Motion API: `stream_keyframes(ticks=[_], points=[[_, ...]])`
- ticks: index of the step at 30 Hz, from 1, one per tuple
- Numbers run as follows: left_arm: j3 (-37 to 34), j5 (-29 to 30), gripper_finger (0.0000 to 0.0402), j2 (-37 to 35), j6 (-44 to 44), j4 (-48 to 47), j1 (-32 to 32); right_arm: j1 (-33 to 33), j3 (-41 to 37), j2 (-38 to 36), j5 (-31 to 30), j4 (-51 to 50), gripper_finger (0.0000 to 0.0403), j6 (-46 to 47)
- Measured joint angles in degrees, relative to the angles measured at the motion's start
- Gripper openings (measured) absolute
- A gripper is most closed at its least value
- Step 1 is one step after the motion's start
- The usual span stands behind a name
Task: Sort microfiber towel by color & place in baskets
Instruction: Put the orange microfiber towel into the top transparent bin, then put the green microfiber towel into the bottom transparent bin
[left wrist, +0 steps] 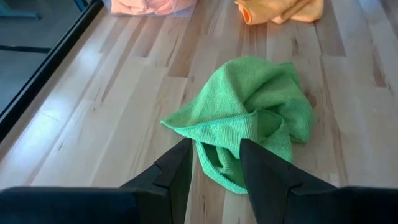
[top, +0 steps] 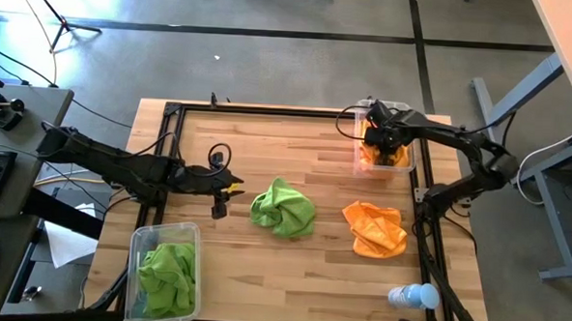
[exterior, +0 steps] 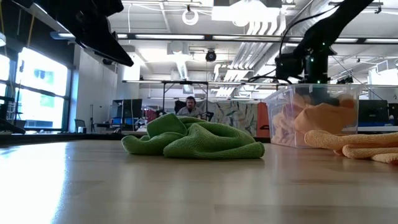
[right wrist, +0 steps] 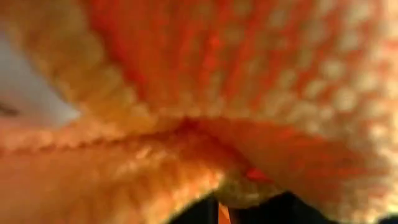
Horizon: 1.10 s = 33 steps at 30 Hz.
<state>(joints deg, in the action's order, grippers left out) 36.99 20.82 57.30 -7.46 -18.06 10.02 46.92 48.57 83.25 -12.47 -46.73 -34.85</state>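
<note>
A crumpled lime green towel lies on the table's middle and shows in the low view as the green towel. My left gripper hovers open just left of it, above the table. In the left wrist view the left gripper points at the towel's near edge. A loose orange towel lies to the right. My right gripper reaches down into the far right basket, which holds orange cloth. The near left basket holds green towels.
A clear bottle with a blue cap lies near the table's near right corner. A black frame rail runs along the table's edges. Bare wood shows between the green towel and the near edge.
</note>
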Motion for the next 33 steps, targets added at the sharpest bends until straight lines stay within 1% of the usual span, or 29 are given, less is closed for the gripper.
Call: stream_keyframes(ticks=[4,8,10,13,15,17,20,29,31,33], points=[[0.0,0.0,0.0122,0.9,0.0,0.1,0.0,2.6,-4.1,-0.1,3.8,4.9,0.0000,-0.1],[0.0,0.0,0.0122,1.0,0.0,0.4,0.0,4.5,-6.3,-0.1,4.6,7.0,0.0000,-0.4],[0.0,0.0,0.0122,1.0,0.0,0.4,0.0,4.5,-6.4,-0.5,4.0,6.4,0.0001,1.6],[0.0,0.0,0.0122,1.0,0.0,0.4,0.0,4.3,-4.1,-1.1,2.7,3.8,0.0007,5.6],[0.0,0.0,0.0122,1.0,0.0,0.4,0.0,4.3,-1.6,-1.6,3.9,0.9,0.0017,6.1],[0.0,0.0,0.0122,1.0,0.0,0.4,0.0,4.4,1.4,-2.2,5.7,-2.8,0.0032,5.7],[0.0,0.0,0.0122,1.0,0.0,0.4,0.0,4.3,5.9,-2.3,6.1,-8.3,0.0065,6.3],[0.0,0.0,0.0122,1.0,0.0,0.4,0.0,4.3,20.8,-2.5,7.0,-22.2,0.0191,7.2],[0.0,0.0,0.0122,1.0,0.1,0.4,0.0,4.3,24.2,-2.5,7.0,-24.2,0.0209,9.6],[0.0,0.2,0.0122,1.0,0.1,0.4,0.0,4.3,27.6,-2.5,6.8,-26.0,0.0218,12.3]])
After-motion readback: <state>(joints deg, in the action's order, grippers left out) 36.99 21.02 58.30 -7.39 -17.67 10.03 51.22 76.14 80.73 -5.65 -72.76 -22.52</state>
